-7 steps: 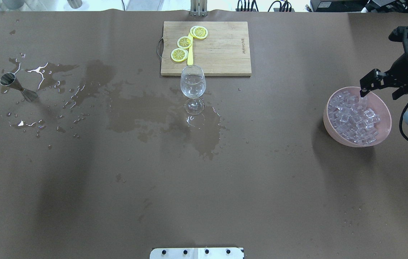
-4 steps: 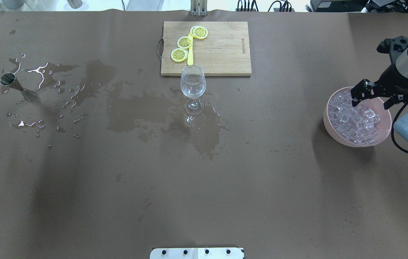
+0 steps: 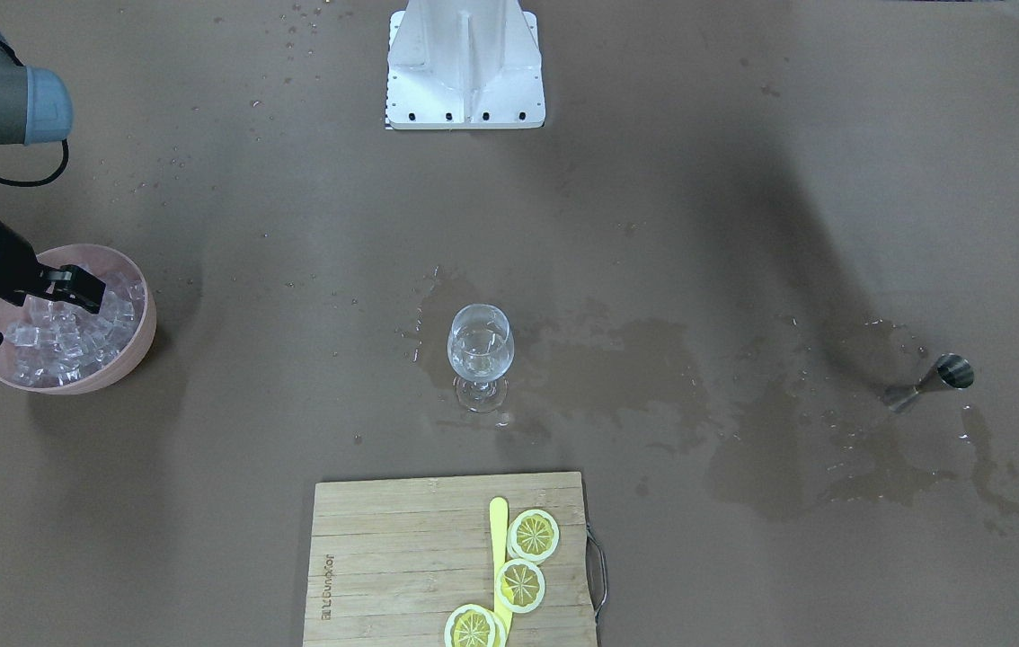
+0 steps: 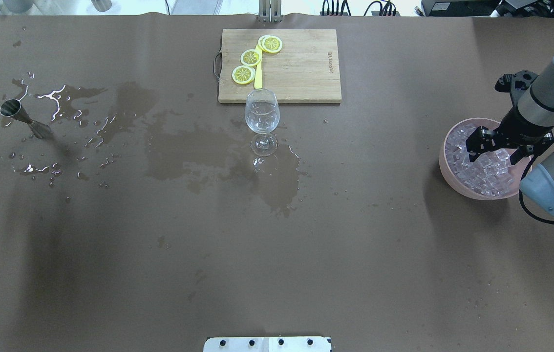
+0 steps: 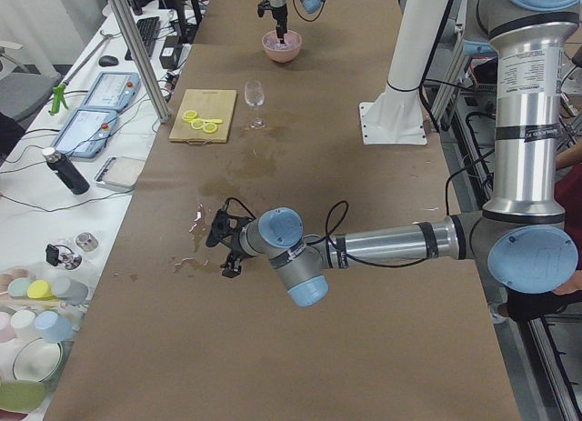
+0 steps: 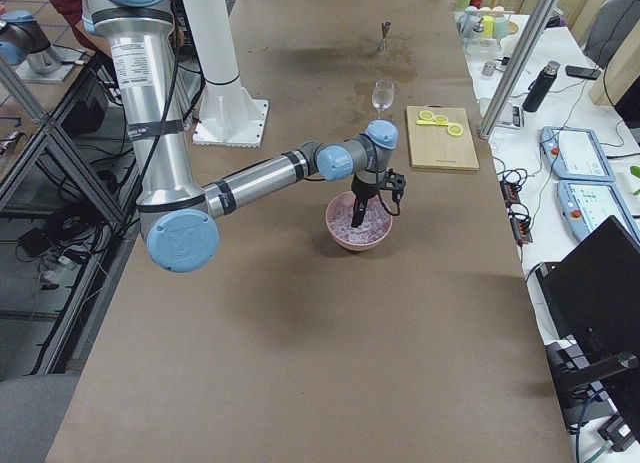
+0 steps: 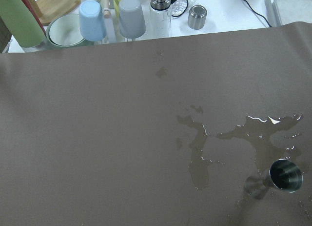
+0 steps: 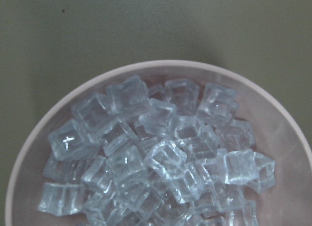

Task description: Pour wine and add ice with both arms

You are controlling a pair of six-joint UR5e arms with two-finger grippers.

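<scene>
Right gripper (image 4: 492,155) spread wide, nothing between the fingers, tips down inside the bowl (image 4: 445,164) near the table's right end. Poised at or just above the ice (image 4: 483,172); cannot tell whether touching. In the right wrist view, only clear cubes heaped loosely against the pink rim, filling most of the bowl.

Left gripper (image 5: 222,250) well above the table close to its left end. Spread wide, holding nothing. Near it but apart, toward the far edge: jigger (image 4: 23,117), standing upright, one cup mouth open toward the left wrist camera, amid shiny puddles (image 4: 54,95).

From there toward mid-table, a run of dark stains (image 4: 199,156) reaching the glass (image 4: 262,117). Glass upright at mid-table, well apart from both grippers. Inside it, a small measure of wine (image 4: 262,124), colourless and barely visible.

Just beyond the glass, at the middle of the far edge: board (image 4: 301,68), apart from the glass foot. On its left half, three lemon slices (image 4: 250,57) and a yellow strip (image 4: 258,78), slices overlapping the strip.

At the middle of the robot-side edge, white base (image 3: 465,67).

Past the left end, off the table: cups (image 7: 91,13) and bottles on a white bench.
</scene>
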